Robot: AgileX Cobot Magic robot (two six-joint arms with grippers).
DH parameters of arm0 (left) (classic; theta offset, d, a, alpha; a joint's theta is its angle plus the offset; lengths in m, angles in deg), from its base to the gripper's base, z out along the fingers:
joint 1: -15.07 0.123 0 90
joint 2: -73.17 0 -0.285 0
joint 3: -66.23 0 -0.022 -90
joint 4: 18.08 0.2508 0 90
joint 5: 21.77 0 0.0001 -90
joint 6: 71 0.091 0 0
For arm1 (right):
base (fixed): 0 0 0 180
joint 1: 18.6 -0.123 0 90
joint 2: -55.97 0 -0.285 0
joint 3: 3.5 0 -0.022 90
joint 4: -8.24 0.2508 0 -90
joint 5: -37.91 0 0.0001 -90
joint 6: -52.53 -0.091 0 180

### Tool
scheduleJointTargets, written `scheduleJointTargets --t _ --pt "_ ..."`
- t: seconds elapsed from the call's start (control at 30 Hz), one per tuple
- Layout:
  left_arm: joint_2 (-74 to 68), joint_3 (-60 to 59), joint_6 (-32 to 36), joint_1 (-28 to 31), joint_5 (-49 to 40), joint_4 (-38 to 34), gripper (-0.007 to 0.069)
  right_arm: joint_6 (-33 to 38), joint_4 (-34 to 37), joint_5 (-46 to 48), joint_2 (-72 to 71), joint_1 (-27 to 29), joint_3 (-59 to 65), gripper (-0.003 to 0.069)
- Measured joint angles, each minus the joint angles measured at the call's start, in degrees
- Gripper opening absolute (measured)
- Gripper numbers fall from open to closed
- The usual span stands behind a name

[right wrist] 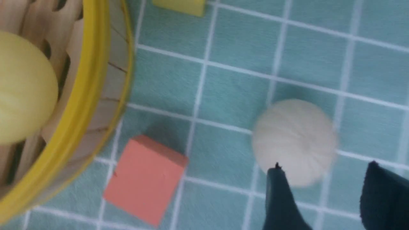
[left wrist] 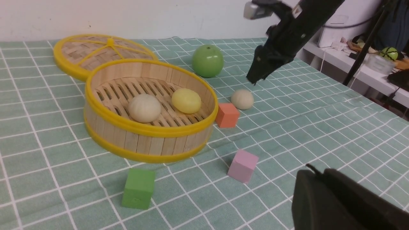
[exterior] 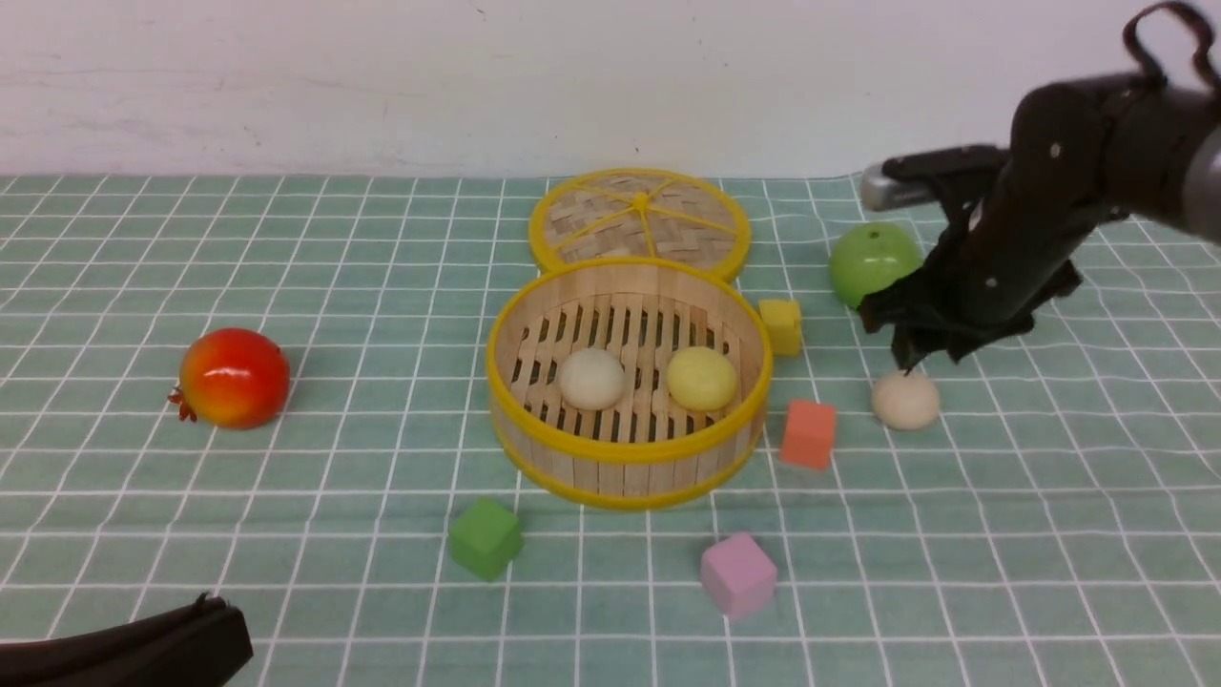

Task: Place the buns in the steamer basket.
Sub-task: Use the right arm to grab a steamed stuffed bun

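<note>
The steamer basket stands mid-table with an off-white bun and a pale yellow bun on its slotted floor. A third, off-white bun lies on the cloth to the basket's right. My right gripper hangs just above and behind that bun. In the right wrist view its fingertips stand apart, and the bun lies just beyond them, not between them. My left gripper is held high at the near left corner. Its fingers are together and hold nothing.
The woven lid lies behind the basket. A green apple sits behind the right gripper, and a red fruit lies at the left. A yellow cube and an orange cube flank the basket's right side. Green and pink cubes lie in front.
</note>
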Motion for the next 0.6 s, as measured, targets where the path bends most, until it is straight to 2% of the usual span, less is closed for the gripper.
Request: scheduleJointTargets --t 0.2,0.6 --pt "0.0 0.0 0.0 0.0 0.0 0.0 0.0038 0.3 1.1 -4.6 2.6 1.3 0.0 0.0334" --pt "0.0 0.0 0.0 0.0 0.0 0.0 0.0039 0.6 1.7 -6.2 5.5 1.3 0.0 0.0328"
